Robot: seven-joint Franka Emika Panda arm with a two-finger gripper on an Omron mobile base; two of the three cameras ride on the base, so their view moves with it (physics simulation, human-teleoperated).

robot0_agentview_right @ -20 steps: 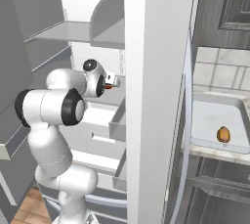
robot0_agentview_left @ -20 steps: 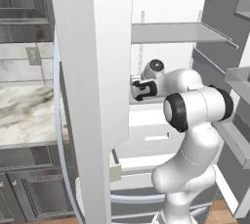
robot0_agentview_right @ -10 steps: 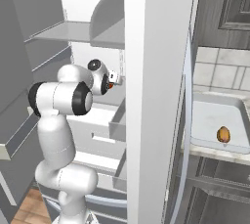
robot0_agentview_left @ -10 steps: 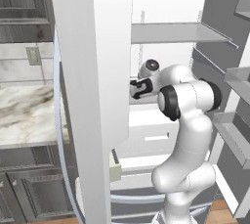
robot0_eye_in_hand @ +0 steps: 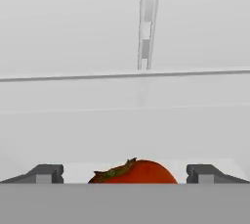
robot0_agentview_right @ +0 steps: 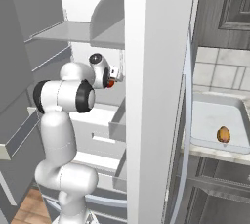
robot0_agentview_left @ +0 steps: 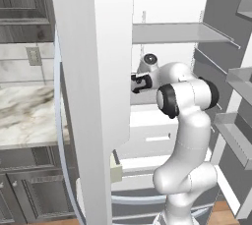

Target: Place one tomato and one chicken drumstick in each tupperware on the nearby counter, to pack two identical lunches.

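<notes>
A red tomato (robot0_eye_in_hand: pixel 134 171) with a green stem lies on a white fridge shelf, between the two fingertips of my gripper (robot0_eye_in_hand: pixel 124 174). The fingers (robot0_eye_in_hand: pixel 49 174) stand wide apart, with a gap on each side of the tomato, so the gripper is open. In the right base view the tomato (robot0_agentview_right: pixel 111 83) shows as a red spot at the gripper (robot0_agentview_right: pixel 115 77), just behind the fridge door edge. In the left base view the gripper (robot0_agentview_left: pixel 136 82) reaches into the fridge under a grey shelf. The counter (robot0_agentview_left: pixel 24 116) lies left of the fridge. The tupperware is out of view.
The open white fridge door (robot0_agentview_left: pixel 93 96) stands close beside the arm. Grey shelves (robot0_agentview_left: pixel 177 33) and door bins (robot0_agentview_left: pixel 238 138) surround it. A pale grey basin (robot0_agentview_right: pixel 205 120) in the counter (robot0_agentview_right: pixel 215 153) holds a small brown oval item (robot0_agentview_right: pixel 223 133), too small to name.
The hand has moved a little deeper into the fridge toward the door side. The elbow has swung up and in behind it.
</notes>
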